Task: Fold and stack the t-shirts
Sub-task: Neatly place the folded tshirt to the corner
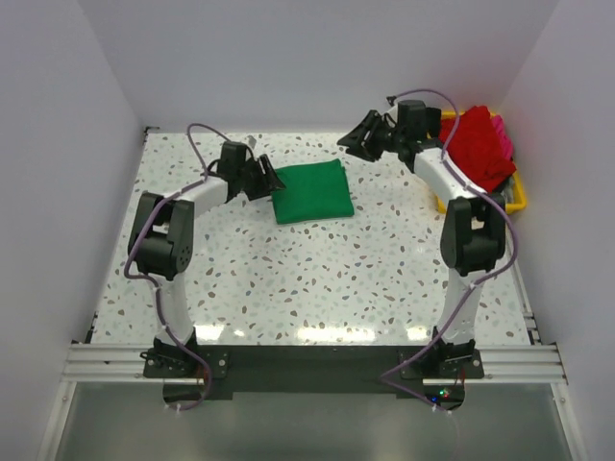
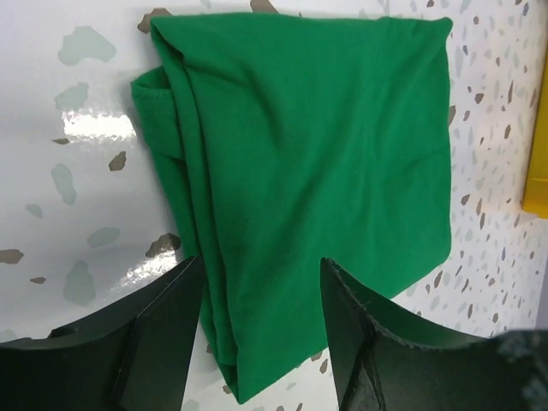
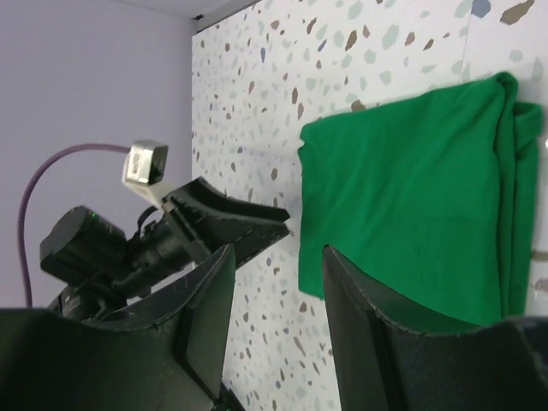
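well — folded green t-shirt (image 1: 309, 191) beside left end effector (image 1: 274, 181)

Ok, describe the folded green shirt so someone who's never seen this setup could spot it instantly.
On the white speckled table, behind centre and right beside the left pincer, lies the green t-shirt, folded into a flat near-square. It is the only green thing; the red and pink shirts are heaped in the yellow tray at the right.
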### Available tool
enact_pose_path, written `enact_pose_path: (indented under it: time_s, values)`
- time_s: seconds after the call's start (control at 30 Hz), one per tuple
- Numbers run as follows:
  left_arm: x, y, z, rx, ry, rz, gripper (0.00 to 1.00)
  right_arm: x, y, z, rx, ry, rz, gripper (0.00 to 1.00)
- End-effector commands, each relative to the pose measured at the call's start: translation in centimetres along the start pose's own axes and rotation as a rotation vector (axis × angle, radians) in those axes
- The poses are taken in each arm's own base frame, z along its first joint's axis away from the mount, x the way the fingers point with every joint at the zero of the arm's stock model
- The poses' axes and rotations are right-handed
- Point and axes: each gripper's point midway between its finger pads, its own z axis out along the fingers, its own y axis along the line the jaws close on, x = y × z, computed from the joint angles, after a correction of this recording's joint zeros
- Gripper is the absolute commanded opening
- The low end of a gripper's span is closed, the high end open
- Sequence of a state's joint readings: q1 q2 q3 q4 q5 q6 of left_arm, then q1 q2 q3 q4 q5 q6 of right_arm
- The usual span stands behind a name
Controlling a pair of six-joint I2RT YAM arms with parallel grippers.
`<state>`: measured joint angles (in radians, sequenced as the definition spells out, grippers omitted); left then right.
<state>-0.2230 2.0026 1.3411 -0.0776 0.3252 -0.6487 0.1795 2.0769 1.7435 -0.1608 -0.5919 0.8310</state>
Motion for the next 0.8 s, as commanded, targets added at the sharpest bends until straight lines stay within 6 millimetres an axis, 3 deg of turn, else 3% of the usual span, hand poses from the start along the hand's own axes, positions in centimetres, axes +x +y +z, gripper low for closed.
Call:
enact_pose_path:
  time_s: [0.0, 0.07, 0.1, 0.17, 0.3, 0.47, 0.77]
  values:
    - [-0.6, 0.6, -0.4, -0.082, -0.05, 0.028, 0.61, 1.3, 1.0, -2.3, 0.015, -0.024, -0.083, 0.49]
    - [-0.3, 1.5, -0.4, -0.137, -0.068, 0.007, 0.61, 2.8, 1.2, -3.4, 0.014, -0.016, -0.096, 0.49]
    - [-0.3, 1.6, -0.5, -0.15, -0.076, -0.009, 0.61, 3.8, 0.4, -3.7, 0.034, -0.008, -0.096, 0.49]
    - [-0.2, 2.2, -0.6, -0.171, -0.097, -0.018, 0.61, 4.6, 1.1, -4.5, 0.028, -0.007, -0.12, 0.49]
    - [-0.3, 2.7, -0.1, -0.185, -0.109, -0.026, 0.61, 6.7, 0.2, -5.2, 0.046, 0.02, -0.124, 0.49]
    - [0.1, 3.1, 1.4, -0.18, -0.077, -0.029, 0.61, 7.8, 0.8, -6.4, 0.047, 0.014, -0.16, 0.49]
    - [1.5, 2.1, 3.1, -0.136, -0.049, -0.041, 0.54, 9.3, 0.5, -7.6, 0.07, 0.023, -0.181, 0.49]
